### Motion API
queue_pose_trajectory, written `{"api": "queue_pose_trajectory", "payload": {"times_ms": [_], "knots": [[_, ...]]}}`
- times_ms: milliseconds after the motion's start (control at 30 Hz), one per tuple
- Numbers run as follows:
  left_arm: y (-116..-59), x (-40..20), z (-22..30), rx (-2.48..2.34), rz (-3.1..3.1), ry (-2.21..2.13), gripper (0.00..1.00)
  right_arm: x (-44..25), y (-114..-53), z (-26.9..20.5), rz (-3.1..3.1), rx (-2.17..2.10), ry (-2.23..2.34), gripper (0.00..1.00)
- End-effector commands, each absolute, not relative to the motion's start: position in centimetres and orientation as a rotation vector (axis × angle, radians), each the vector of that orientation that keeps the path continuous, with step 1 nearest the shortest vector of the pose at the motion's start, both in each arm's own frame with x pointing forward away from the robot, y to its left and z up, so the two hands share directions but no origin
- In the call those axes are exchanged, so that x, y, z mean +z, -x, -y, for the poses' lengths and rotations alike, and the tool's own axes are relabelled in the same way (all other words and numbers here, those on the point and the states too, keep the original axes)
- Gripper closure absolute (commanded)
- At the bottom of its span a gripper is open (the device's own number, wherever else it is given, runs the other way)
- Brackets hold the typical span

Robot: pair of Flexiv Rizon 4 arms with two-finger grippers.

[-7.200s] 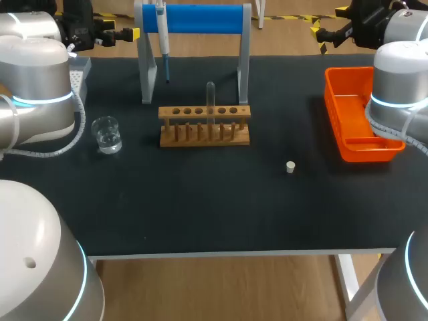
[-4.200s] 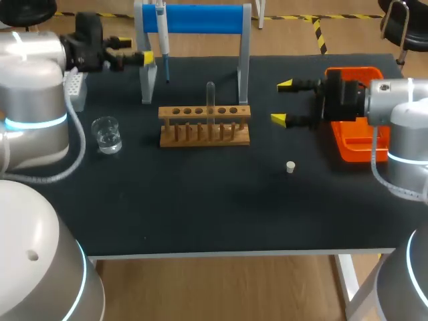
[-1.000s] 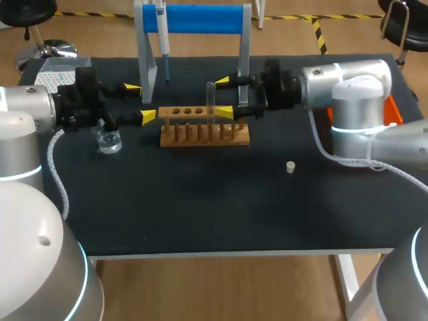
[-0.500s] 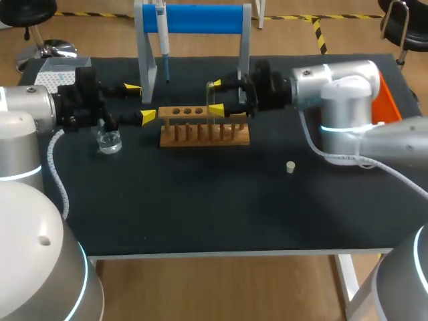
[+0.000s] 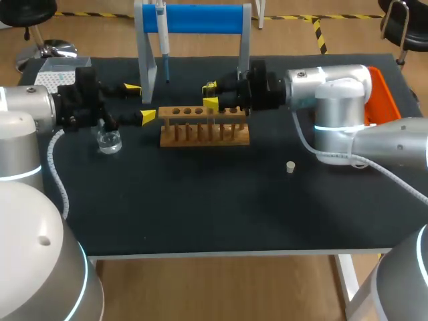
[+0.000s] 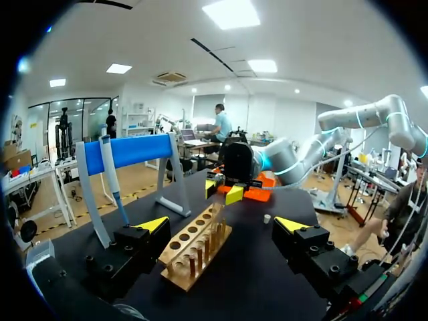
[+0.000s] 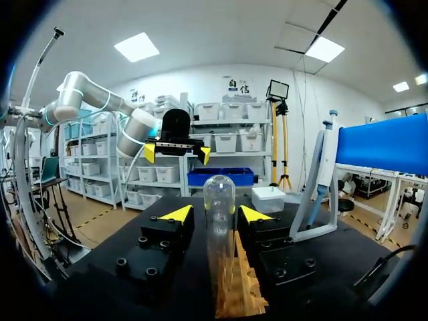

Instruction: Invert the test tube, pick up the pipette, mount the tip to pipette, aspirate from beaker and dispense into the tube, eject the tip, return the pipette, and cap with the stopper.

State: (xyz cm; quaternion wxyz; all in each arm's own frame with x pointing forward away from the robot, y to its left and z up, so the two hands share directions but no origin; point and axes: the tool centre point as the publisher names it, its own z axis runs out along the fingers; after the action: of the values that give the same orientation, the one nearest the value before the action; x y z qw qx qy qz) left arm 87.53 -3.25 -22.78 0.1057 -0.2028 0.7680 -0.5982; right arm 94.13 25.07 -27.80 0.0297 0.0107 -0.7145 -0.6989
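A clear test tube (image 5: 210, 94) stands upright, round end up, in the wooden rack (image 5: 204, 126). My right gripper (image 5: 210, 95) comes in from the right, one yellow tip on each side of the tube. In the right wrist view the tube (image 7: 220, 221) sits between the fingers of my right gripper (image 7: 217, 215), with narrow gaps left. My left gripper (image 5: 140, 101) hangs open beyond the rack's left end, above the water beaker (image 5: 107, 136). The pipette (image 5: 161, 30) hangs on the blue stand (image 5: 200, 19). A white stopper (image 5: 290, 166) lies on the mat.
An orange tray (image 5: 382, 79) sits at the right edge behind my right arm. A tip box (image 5: 57, 67) is at the back left. In the left wrist view the rack (image 6: 197, 246) lies ahead of my left gripper (image 6: 223, 227).
My right gripper has slid left along the rack to the tube and its fingers have narrowed around it. The left arm has moved too, and is a little lower.
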Motion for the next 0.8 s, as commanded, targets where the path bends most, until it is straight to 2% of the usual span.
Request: {"api": "queue_pose_trajectory", "payload": {"times_ms": [33, 300, 333, 367, 400, 800], "knots": [[-87.44, -22.83, 3.23, -1.764, -2.259, 0.596, 0.00, -28.01, -94.12, -25.20, 2.197, -2.163, -0.031, 0.59], [-87.44, -22.83, 3.23, -1.764, -2.259, 0.596, 0.00, -28.03, -93.97, -25.16, 2.191, -2.167, -0.020, 0.63], [-87.44, -22.83, 3.23, -1.764, -2.259, 0.596, 0.00, -28.03, -93.96, -25.15, 2.192, -2.167, -0.020, 0.67], [-87.44, -22.83, 3.23, -1.764, -2.259, 0.596, 0.00, -28.03, -93.95, -25.14, 2.192, -2.168, -0.018, 0.80], [-87.44, -22.83, 3.23, -1.764, -2.259, 0.596, 0.00, -28.03, -93.94, -25.14, 2.191, -2.169, -0.017, 1.00], [-87.44, -22.83, 3.23, -1.764, -2.259, 0.596, 0.00, -27.48, -93.85, -25.07, 2.192, -2.178, -0.022, 1.00]]}}
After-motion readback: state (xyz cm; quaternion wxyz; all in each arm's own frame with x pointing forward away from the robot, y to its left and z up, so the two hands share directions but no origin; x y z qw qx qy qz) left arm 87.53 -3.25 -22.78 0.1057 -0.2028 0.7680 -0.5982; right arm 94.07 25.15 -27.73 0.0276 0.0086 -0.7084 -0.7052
